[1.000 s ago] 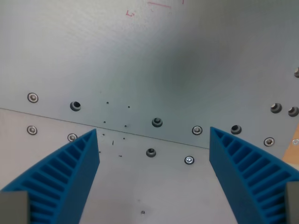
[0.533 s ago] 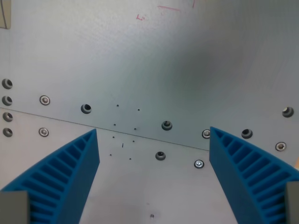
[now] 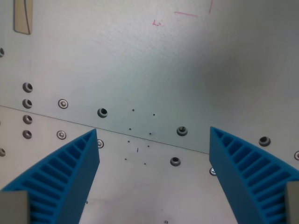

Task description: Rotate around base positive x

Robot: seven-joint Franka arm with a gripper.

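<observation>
Tool (image 3: 153, 179) is hanging over the grey metal bench (image 3: 154, 70), blue ribbed fingers (image 3: 60, 179) spread wide apart, gripping nothing. A seam (image 3: 140, 138) is running between bolt heads (image 3: 181, 131). Tan piece (image 3: 23, 16) far left.

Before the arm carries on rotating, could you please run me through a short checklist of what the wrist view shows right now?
1. Pincer open and empty: ok, the blue ribbed fingers stand wide apart with nothing between them.
2. Space between the fingers free of objects: ok, only the metal plate shows there.
3. Fingertips off the plate: cannot tell, one view gives no height.
4. Seam between the plates lies flush: cannot tell.
5. Loose parts nearby: ok, only bolt heads and small specks.
</observation>
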